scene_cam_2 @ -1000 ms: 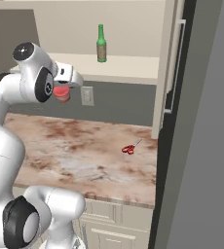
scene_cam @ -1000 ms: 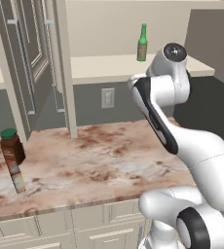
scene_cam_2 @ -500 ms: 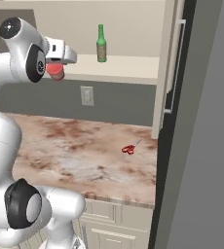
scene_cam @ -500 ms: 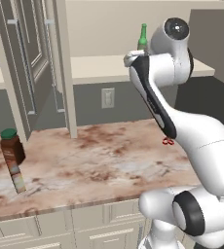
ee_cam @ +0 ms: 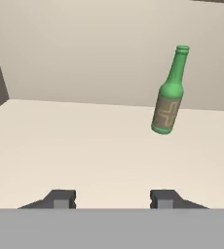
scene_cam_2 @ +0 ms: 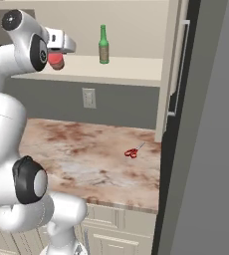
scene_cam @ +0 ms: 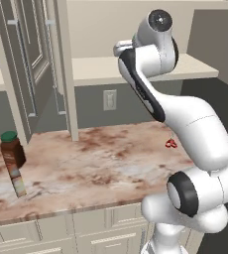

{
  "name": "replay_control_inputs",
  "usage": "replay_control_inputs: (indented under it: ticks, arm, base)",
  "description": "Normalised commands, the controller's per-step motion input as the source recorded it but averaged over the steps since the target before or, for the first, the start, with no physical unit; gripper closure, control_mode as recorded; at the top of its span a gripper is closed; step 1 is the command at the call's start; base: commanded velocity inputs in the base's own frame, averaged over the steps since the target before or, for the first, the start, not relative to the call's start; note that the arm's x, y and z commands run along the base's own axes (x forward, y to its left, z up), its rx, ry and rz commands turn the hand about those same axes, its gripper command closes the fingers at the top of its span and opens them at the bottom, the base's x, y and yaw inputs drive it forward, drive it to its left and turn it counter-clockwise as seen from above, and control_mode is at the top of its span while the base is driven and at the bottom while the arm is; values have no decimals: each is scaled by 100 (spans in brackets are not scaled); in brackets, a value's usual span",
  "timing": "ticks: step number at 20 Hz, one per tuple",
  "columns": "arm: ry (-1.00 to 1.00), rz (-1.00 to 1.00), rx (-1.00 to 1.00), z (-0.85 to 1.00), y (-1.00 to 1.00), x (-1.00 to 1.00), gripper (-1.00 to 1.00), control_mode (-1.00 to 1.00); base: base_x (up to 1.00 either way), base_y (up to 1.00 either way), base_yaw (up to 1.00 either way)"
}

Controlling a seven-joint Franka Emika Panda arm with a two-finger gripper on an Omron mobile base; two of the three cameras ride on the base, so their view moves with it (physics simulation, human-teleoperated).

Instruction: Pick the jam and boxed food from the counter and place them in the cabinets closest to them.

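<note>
The jam (scene_cam_2: 56, 62), a small red jar, hangs just under my raised hand at the left end of the open cabinet's shelf (scene_cam_2: 131, 69), a little above its front edge. My gripper (scene_cam_2: 59, 56) is shut on it. In the hand view my gripper (ee_cam: 113, 199) faces along the cream shelf (ee_cam: 84, 146), and the jam is hidden there. The boxed food (scene_cam: 18, 182), a reddish-brown and tan carton, stands at the left of the counter (scene_cam: 106, 168), in front of a brown jar with a green lid (scene_cam: 11, 148).
A green bottle (scene_cam_2: 103, 45) (ee_cam: 168, 95) stands on the shelf, right of the hand. Red scissors (scene_cam_2: 132, 152) (scene_cam: 171, 144) lie on the counter by its right end. An open cabinet door (scene_cam: 34, 59) hangs at left. A tall dark panel (scene_cam_2: 206, 129) bounds the right.
The arm has lifted the jam from below shelf height up to the shelf's front edge. In the left base view the arm now covers the green bottle.
</note>
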Motion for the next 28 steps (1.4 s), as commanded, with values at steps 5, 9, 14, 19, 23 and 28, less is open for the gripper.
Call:
replay_control_inputs:
  ticks: [5, 9, 14, 19, 23, 28]
  arm:
    - [4, 0, -8, -8, 24, 75, 100, -100]
    - [5, 0, -5, -4, 14, 81, 100, -100]
    - [0, 0, -1, 10, 14, 90, -100, -100]
    - [1, 1, -3, 9, 0, -15, -100, -100]
    - [-3, 8, -7, -1, 0, -91, -100, -100]
    - [-2, 10, -6, -14, -4, -100, -100, -100]
  base:
    - [0, 0, 0]
    - [0, 0, 0]
    - [0, 0, 0]
    - [0, 0, 0]
    - [0, 0, 0]
    - [0, 0, 0]
